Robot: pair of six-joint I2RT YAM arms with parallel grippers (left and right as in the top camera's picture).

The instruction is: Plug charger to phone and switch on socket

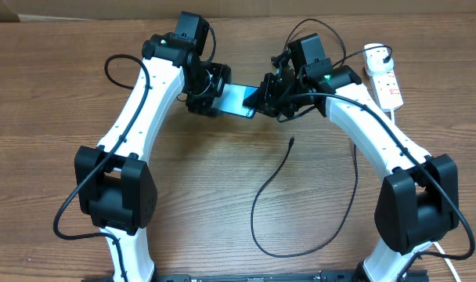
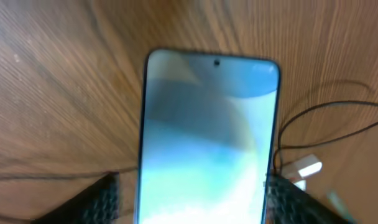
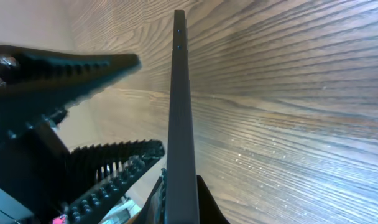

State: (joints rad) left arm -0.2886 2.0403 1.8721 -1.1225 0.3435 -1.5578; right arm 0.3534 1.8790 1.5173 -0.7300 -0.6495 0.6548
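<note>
The phone (image 1: 238,100), with its light-blue screen lit, is held between my two grippers above the far middle of the table. My right gripper (image 1: 263,95) is shut on one end of it; in the right wrist view the phone (image 3: 179,106) stands edge-on, pinched between the fingers (image 3: 179,190). My left gripper (image 1: 213,90) straddles the other end. In the left wrist view the phone (image 2: 207,124) lies between the fingers (image 2: 192,193), with a gap on the left side. The charger cable (image 1: 269,188) lies loose, its tip (image 1: 291,142) on the table. The socket (image 1: 387,84) lies at the far right.
The charger's white plug (image 1: 373,56) sits at the socket's far end. A thick white cord (image 1: 394,117) runs down from the socket past my right arm. Black arm cables loop by both wrists. The left gripper's serrated fingers (image 3: 108,168) show in the right wrist view.
</note>
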